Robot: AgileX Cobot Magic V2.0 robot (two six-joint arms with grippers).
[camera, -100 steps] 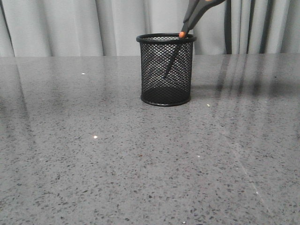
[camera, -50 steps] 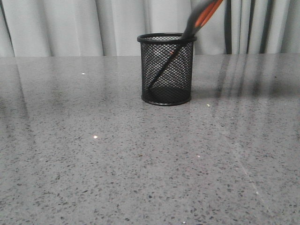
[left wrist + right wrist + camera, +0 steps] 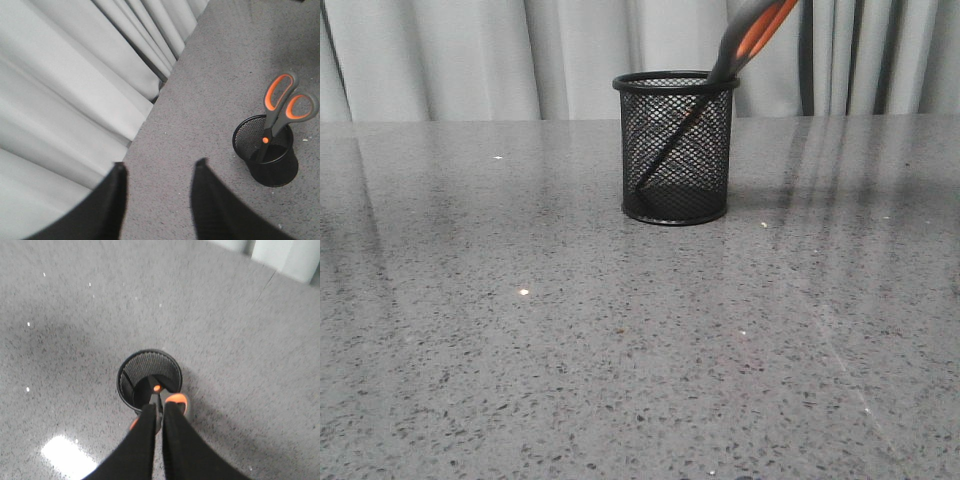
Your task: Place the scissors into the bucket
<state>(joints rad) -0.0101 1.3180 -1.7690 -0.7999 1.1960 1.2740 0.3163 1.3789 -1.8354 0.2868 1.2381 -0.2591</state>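
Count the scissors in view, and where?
1. The grey-handled, orange-lined scissors stand blades-down in the black wire-mesh bucket, leaning on its rim, handles above it. None elsewhere on the grey speckled table; nothing seems hidden.

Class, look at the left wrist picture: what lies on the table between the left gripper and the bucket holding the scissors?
Nothing: in the left wrist view only bare grey table separates the open left gripper from the bucket with the scissors leaning inside.

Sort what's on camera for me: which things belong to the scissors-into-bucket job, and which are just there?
Job items:
- scissors, blades down inside the cup, handles leaning over the rim
- bucket, upright
- right gripper, above the handles

Just there:
- left gripper, open, off to the side
- grey table
- curtain
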